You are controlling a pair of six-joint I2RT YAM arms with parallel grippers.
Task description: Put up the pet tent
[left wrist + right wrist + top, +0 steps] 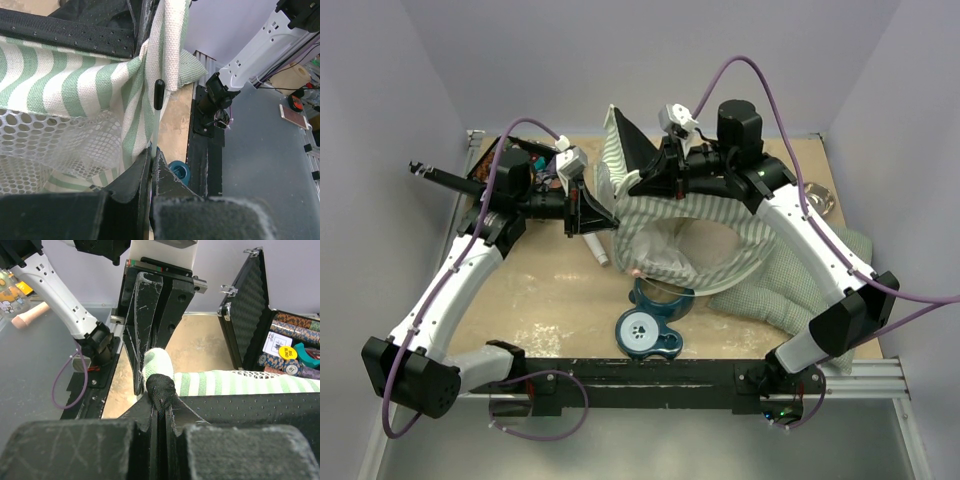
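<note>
The pet tent (725,212) is held up over the table (550,300). The left gripper (151,157) is clamped on a thin, black-tipped rod; the right gripper (159,390) is clamped on a black-tipped corner. Draw the 2 grips apart evenly, keeping the fabric taut.

Your top camera looks down from above and behind the arm bases and takes in the whole table (550,290). Your left wrist camera sits tight against the tent (75,85), facing the near rail (200,165) and the right arm (255,55). Your right wrist camera, just as close, faces the left arm (55,290). All three share the tent's stripes.
</note>
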